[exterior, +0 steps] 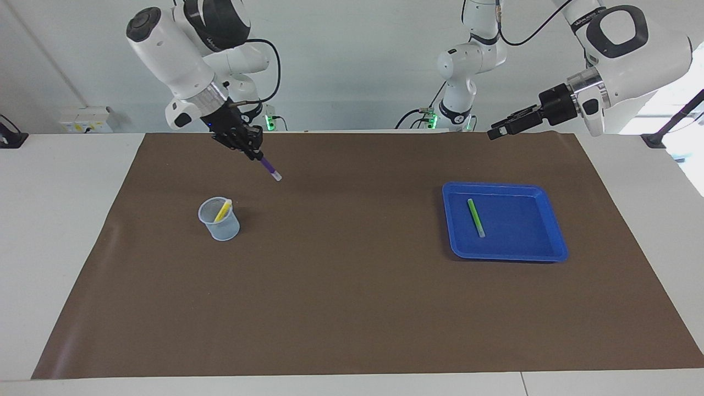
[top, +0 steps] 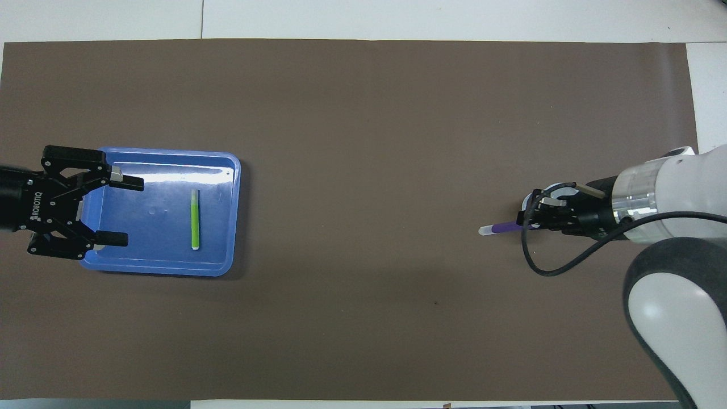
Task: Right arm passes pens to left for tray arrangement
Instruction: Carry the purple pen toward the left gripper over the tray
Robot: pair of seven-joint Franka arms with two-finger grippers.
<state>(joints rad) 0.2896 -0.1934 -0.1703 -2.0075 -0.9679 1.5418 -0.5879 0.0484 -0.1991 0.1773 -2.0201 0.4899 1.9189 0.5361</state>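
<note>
So the right pincer [exterior: 254, 154] is pinching the purple pen [exterior: 270, 168] by its coloured end, up in the air over the brown mat [exterior: 352, 308] next to the clear cup [exterior: 220, 220], pale end hanging down at a slant. The yellow pen [exterior: 223, 210] sits in that cup, and the green pen [exterior: 476, 218] lies flat in the blue tray [exterior: 555, 242] toward the left arm's end of the surface.

The left pincer [top: 108, 210] hangs spread wide with nothing in it, raised over the tray's edge.

Handling-wise, I'd guess these pens are light, stiff and a bit slick, being round plastic barrels. A grip right at one end lets the pen swing or twist, so the left one should probably take it around the middle of the barrel or near the pale end, clear of where the right one is pinching, and squeeze before the right lets go.

Not much in the way: open mat between the two arms. The things to mind are the cup, which looks easy to tip, and the green pen already in the tray when setting the next one down.
</note>
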